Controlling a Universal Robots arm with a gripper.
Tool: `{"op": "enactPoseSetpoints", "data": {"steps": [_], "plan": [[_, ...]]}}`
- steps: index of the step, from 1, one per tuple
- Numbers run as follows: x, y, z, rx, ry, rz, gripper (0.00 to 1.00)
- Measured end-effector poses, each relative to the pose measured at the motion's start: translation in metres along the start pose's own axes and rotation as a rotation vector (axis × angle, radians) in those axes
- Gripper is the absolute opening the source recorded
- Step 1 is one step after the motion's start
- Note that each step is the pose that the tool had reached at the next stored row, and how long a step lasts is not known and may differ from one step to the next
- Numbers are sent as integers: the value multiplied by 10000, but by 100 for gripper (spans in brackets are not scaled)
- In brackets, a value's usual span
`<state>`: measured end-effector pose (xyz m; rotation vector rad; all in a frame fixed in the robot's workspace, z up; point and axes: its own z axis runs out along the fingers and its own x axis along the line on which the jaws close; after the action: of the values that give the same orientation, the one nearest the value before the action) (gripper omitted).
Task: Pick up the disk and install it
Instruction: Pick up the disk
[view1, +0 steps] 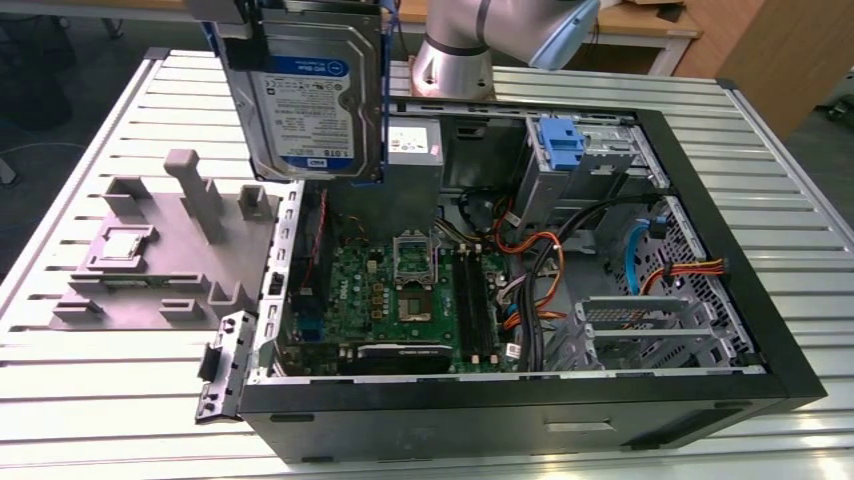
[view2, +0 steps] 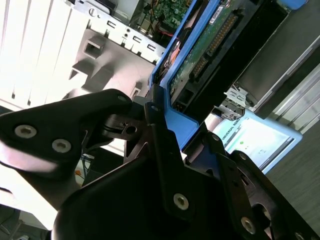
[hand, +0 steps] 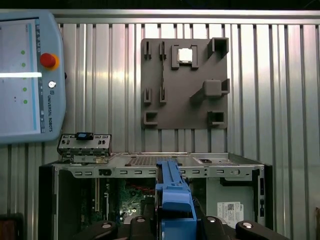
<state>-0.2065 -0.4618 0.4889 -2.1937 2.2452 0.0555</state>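
Note:
The disk (view1: 310, 90), a silver drive with a white and blue label in a blue carrier, hangs upright above the back corner of the open computer case (view1: 747, 330) on the exterior view's left. My gripper (view1: 300, 18) grips it from above, shut on the carrier's edges. In the second wrist view the black fingers (view2: 160, 150) clamp the blue frame, and the disk's green circuit side (view2: 207, 47) faces out. In the first wrist view the blue carrier's edge (hand: 172, 192) stands between the fingers (hand: 220, 226), over the case.
The case lies on its side on a slatted metal table (view1: 107, 400), with the motherboard (view1: 400, 290), cables (view1: 534, 270) and drive cages (view1: 654, 330) exposed. A blue bracket (view1: 561, 140) sits at the back. A grey fixture plate (view1: 147, 260) lies on the exterior view's left. A teach pendant (hand: 25, 75) rests on the table.

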Motion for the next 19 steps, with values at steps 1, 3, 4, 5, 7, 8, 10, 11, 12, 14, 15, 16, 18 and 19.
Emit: {"op": "enactPoseSetpoints", "data": {"steps": [1, 3, 4, 5, 7, 8, 10, 11, 12, 14, 15, 16, 18, 19], "plan": [[0, -5, 0, 0, 0, 0, 37], [0, -15, 0, 0, 0, 0, 37], [-1, -19, 0, 0, 0, 0, 37], [-1, -24, -1, 0, 0, 0, 37], [-1, -33, -1, 0, 0, 0, 37], [-1, -38, -1, 0, 0, 1, 37], [-2, -54, -1, 0, 0, 0, 37], [-2, -82, -2, 0, 0, 0, 37], [-2, -89, -2, 0, 0, 0, 37], [-3, -104, -2, 0, 0, 0, 37], [-3, -111, -2, 0, 0, 0, 37], [-3, -118, -3, 0, 1, 0, 37], [-3, -131, -3, -1, 0, 0, 37], [-4, -138, -4, -1, 1, 0, 37]]}}
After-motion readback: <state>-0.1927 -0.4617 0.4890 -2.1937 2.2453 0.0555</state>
